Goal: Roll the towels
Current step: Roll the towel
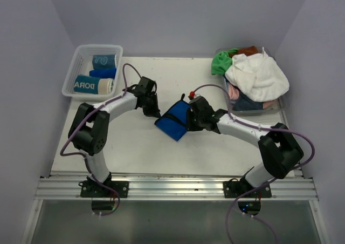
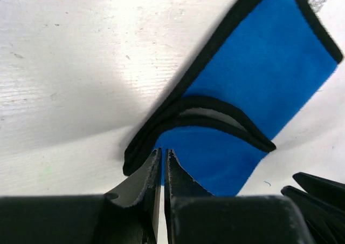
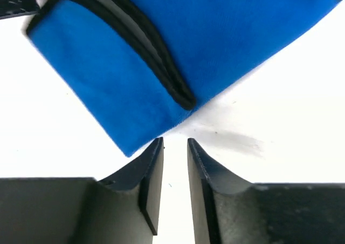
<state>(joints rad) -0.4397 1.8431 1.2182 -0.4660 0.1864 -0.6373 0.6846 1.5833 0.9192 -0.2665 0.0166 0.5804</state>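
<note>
A royal blue towel (image 1: 173,121) with black edging lies folded flat in the middle of the table, one black-edged flap arching up on top of it (image 2: 259,76) (image 3: 215,33). My left gripper (image 1: 153,110) sits at the towel's left end. It is shut, its tips (image 2: 163,152) over the towel's near edge, and it holds nothing. At the towel's right end my right gripper (image 1: 190,117) has its jaws a little apart (image 3: 175,141), with bare table between them. Its tips stop just short of the cloth. More towels, white (image 1: 257,76), green (image 1: 221,62) and pink (image 1: 233,93), are heaped at the back right.
A white plastic bin (image 1: 75,58) at the back left holds three rolled towels, among them a teal and beige one (image 1: 92,85) and a blue one (image 1: 102,73). The heap of loose towels fills a bin (image 1: 267,108) at the back right. Grey walls close in three sides.
</note>
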